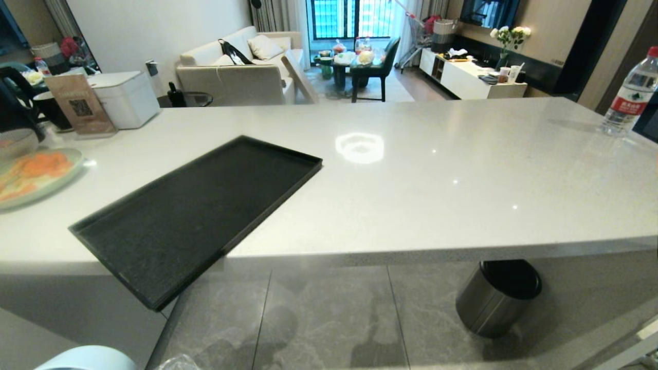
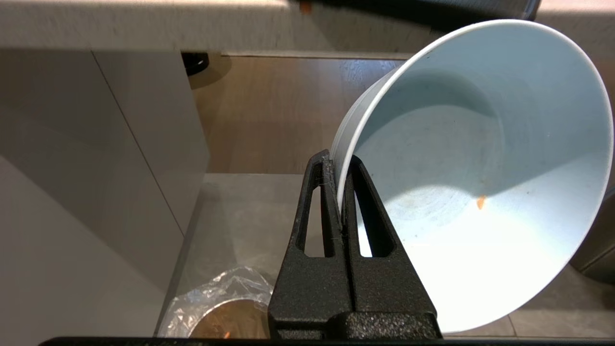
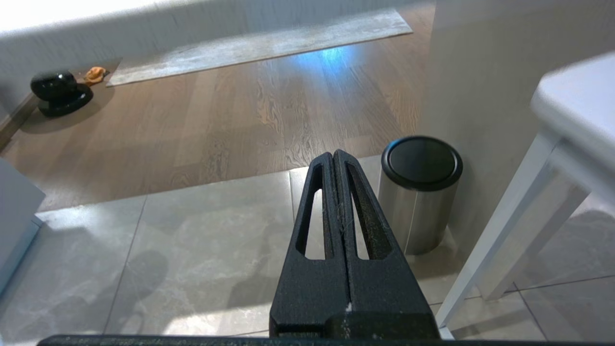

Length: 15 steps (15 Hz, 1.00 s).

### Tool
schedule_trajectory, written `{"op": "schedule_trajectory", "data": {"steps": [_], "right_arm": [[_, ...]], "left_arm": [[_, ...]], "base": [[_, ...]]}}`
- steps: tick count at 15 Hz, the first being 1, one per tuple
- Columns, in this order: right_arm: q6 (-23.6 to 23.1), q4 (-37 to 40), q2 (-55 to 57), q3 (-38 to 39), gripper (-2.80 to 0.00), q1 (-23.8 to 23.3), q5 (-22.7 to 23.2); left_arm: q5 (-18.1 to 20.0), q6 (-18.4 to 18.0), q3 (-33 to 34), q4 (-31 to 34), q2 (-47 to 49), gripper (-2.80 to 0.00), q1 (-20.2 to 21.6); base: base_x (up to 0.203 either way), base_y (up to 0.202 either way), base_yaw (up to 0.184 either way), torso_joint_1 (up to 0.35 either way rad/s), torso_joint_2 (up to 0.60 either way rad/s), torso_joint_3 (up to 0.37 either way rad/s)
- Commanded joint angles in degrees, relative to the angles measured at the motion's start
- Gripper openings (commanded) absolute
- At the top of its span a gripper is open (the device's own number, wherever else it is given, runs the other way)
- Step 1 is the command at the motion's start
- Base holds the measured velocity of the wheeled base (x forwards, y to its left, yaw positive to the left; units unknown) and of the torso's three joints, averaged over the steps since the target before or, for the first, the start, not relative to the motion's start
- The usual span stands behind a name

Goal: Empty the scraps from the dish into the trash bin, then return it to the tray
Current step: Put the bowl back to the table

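Note:
My left gripper (image 2: 340, 159) is shut on the rim of the dish (image 2: 480, 144), a pale blue bowl held tilted on its side below the counter's edge. A single orange scrap (image 2: 480, 202) sticks to its whitish inside. The trash bin (image 2: 226, 312), lined with crinkly clear plastic, stands on the floor beneath the gripper, to the side of the dish. In the head view only the dish's rim (image 1: 87, 358) and a bit of the bin's bag (image 1: 177, 362) show at the lower edge. The black tray (image 1: 195, 216) lies bare on the counter, one corner overhanging the front edge. My right gripper (image 3: 334, 156) is shut on nothing, high over the floor tiles.
A steel cylinder with a black lid (image 1: 496, 295) stands on the floor under the counter, near my right gripper. A green plate with orange slices (image 1: 31, 174) sits at the counter's left end and a water bottle (image 1: 632, 95) at its far right. A white table leg (image 3: 499, 250) stands by the right arm.

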<state>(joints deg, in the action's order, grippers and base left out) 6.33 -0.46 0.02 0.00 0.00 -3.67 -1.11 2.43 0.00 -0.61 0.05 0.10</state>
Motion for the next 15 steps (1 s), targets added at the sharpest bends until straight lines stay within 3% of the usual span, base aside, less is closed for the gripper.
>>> {"op": "schedule_trajectory", "data": {"steps": [1, 15], "right_arm": [[0.0, 0.02, -0.02, 0.0, -2.8, 0.0, -0.02], [0.0, -0.06, -0.02, 0.0, -2.8, 0.0, -0.02]], "left_arm": [[-0.04, 0.04, 0.0, 0.0, 0.04, -2.8, -0.01], [-0.04, 0.04, 0.0, 0.0, 0.04, -2.8, -0.01]], "base": [[0.0, 0.0, 0.0, 0.122, -0.5, -0.368], [0.0, 0.0, 0.0, 0.188, -0.55, -0.367]]}}
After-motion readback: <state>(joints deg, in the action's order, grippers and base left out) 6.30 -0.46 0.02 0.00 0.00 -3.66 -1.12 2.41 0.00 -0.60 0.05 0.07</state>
